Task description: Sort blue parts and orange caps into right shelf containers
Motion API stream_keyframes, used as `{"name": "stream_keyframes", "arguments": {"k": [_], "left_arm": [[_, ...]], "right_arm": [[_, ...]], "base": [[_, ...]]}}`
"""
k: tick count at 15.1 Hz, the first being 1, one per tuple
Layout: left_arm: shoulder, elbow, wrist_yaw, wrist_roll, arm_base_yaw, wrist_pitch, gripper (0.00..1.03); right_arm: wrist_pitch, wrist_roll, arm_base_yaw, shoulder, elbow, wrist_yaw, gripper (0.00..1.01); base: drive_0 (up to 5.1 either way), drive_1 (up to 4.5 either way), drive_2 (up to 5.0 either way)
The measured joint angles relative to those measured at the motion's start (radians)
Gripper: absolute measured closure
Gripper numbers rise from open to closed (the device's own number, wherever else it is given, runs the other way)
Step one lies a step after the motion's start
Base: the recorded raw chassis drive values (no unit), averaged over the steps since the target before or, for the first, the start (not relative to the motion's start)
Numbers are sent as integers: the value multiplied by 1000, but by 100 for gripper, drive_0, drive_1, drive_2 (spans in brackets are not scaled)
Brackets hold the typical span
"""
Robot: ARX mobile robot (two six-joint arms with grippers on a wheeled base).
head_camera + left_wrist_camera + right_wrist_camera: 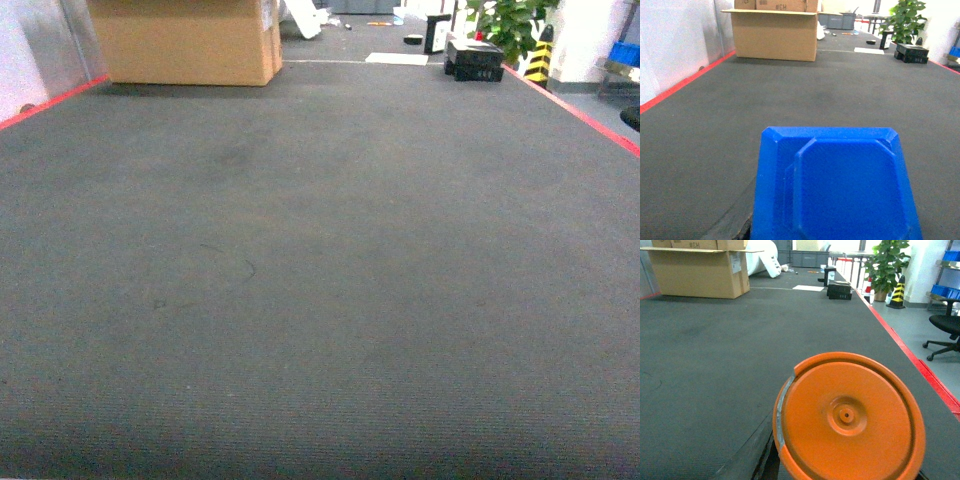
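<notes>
Both pincers show in part (wrist views: blue part [835,190], orange cap [849,417]).

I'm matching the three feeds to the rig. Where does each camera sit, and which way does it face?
Head: on the robot, slanting down over the grey carpet; no part of the robot shows.
Left wrist: low, facing forward; a blue part fills the foreground, pincer partly seen.
Right wrist: low, facing forward; an orange cap fills the foreground, pincer partly seen.
Shared: all three see the cardboard box and potted plant far ahead.
</notes>
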State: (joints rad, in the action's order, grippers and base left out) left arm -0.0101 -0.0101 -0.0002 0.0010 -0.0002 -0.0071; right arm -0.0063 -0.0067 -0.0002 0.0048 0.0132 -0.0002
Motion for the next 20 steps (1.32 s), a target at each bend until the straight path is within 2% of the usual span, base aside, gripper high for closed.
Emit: {"name": "stream_keyframes", "arguments": {"k": [20], "left_arm": [[0, 0, 0, 0, 0, 0, 59]], "right_arm": [[0, 0, 0, 0, 0, 0, 57]], "base": [[-146, -146, -146]]}}
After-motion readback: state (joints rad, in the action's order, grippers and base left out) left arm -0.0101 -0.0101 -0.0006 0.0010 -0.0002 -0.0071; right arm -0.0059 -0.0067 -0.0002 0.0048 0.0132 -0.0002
